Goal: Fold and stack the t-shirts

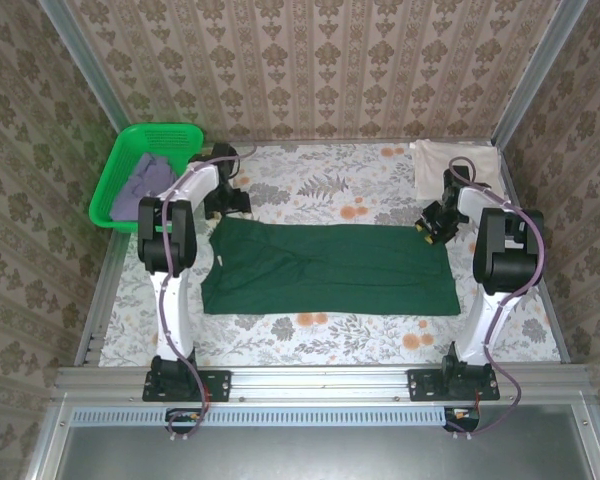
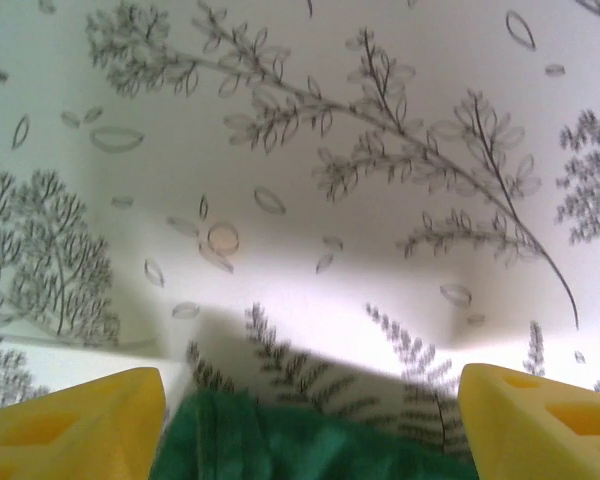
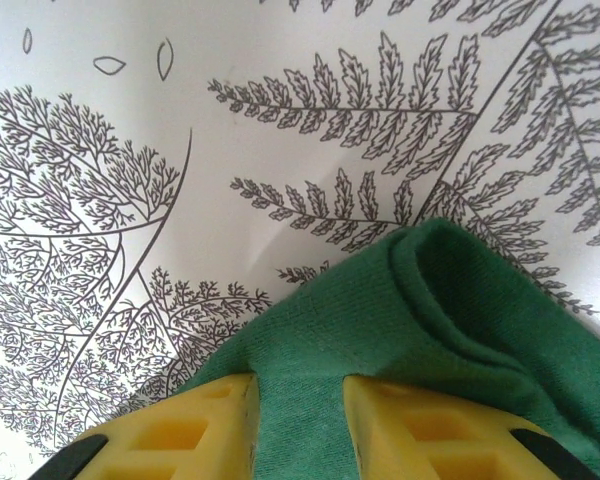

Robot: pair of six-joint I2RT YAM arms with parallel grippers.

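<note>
Along the near edge of the floral table (image 1: 320, 335): both arm bases (image 1: 175, 378), bolted to a metal rail (image 1: 320, 380). Further in, spread flat across the middle, long side running left to right: the dark green t-shirt (image 1: 330, 268). At its far right corner, the right gripper (image 3: 300, 400), yellow fingers part open over the green cloth. At its far left corner, the left gripper (image 2: 312, 395), fingers spread wide and grasping nothing, the green edge low between them. Beyond, at the far left edge: a bright green basket (image 1: 160, 128), with the greyish-lavender t-shirt (image 1: 145, 182) crumpled inside. In the far right corner: the cream-white t-shirt (image 1: 435, 158), near the back wall.
</note>
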